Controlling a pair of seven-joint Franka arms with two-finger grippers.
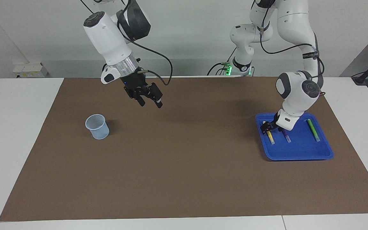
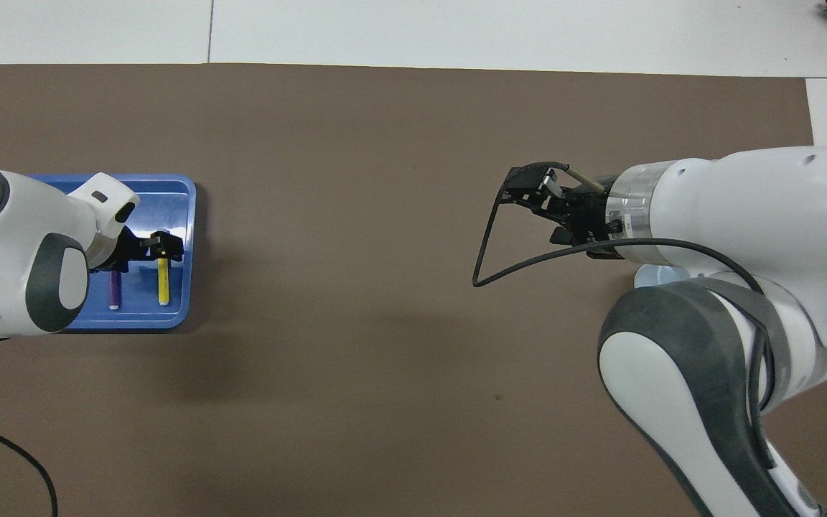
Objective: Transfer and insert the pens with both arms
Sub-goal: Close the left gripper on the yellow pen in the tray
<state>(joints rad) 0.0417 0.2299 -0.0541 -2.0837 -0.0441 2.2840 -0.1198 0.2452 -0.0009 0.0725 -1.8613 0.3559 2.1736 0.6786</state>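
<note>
In the facing view the left gripper hangs low in the blue tray, fingers spread astride the yellow pen, likely lining up a pinch; the purple pen and green pen lie beside it. The right gripper, fingers spread and empty, hovers over the mat near the plastic cup, probably placed to receive a handover. In the overhead view the left gripper covers the yellow pen's farther end, and the right arm hides most of the cup.

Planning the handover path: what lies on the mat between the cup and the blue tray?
Nothing: in the facing view the brown mat is bare between the cup and the blue tray. The right gripper hangs above that stretch.
</note>
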